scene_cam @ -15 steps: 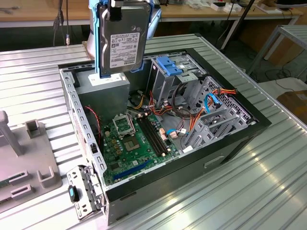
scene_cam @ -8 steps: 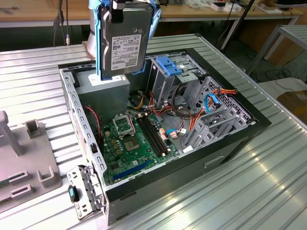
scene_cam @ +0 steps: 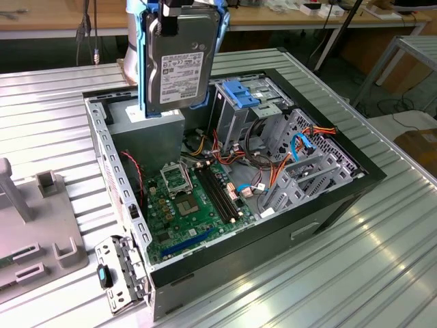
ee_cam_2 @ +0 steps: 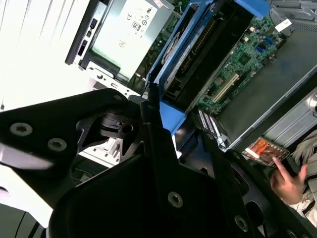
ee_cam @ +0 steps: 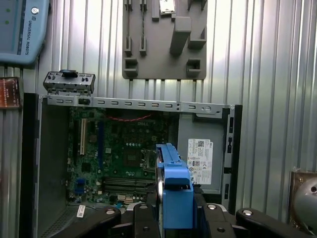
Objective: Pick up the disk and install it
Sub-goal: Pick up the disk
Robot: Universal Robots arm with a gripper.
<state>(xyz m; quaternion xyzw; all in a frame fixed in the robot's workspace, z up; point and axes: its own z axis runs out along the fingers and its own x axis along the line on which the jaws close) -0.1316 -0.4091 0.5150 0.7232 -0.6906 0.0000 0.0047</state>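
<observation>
While aloft, disk (scene_cam: 179, 58) above case rim (scene_cam: 341, 131)

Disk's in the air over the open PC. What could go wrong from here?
1. The end effector holds the disk upright by its blue carrier above the open case; a slip would likely drop it onto the power supply or motherboard.
2. Loose orange and blue cables lie beside the drive cage and might snag the carrier.
3. A person's hand is near the case in the second wrist view; possible collision.
</observation>
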